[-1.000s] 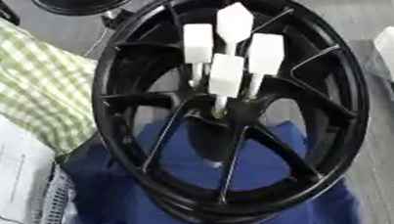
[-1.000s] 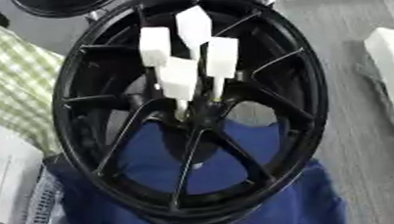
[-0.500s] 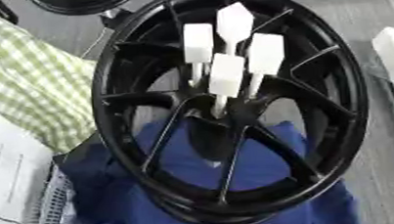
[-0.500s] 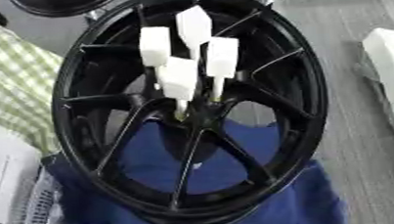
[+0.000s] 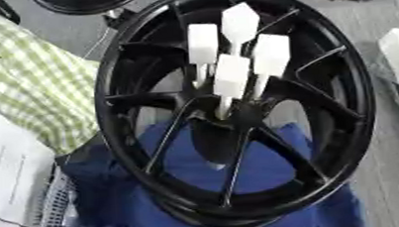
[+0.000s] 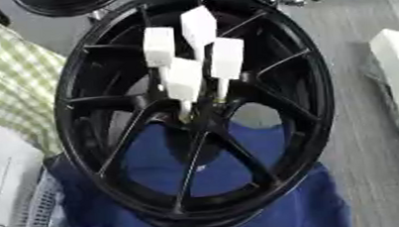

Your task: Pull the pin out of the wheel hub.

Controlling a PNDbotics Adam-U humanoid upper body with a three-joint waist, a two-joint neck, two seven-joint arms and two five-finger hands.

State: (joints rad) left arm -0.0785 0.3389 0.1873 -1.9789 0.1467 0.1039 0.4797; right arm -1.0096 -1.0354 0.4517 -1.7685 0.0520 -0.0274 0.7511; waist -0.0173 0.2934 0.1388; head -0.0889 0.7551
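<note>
A black spoked wheel hub (image 5: 131,70) fills the middle of both views, lying on a blue cloth (image 5: 270,215). Several white pins with chunky, cube-shaped heads stand up from its centre: one at the left (image 5: 202,43), one at the top (image 5: 239,22), one at the right (image 5: 271,55) and the nearest one (image 5: 232,76), whose thin stem goes down into the hub's centre (image 5: 231,114). My right hand shows at the top edge of both views, right of the middle.
A green-and-white checked cloth (image 5: 27,81) lies at the left, with white paper (image 5: 7,172) below it. A white block (image 6: 398,73) sits at the right on the grey floor. Another dark wheel (image 5: 88,0) shows at the top edge.
My right hand has come further into view at the top edge. The wheel hub and its pins stand as before.
</note>
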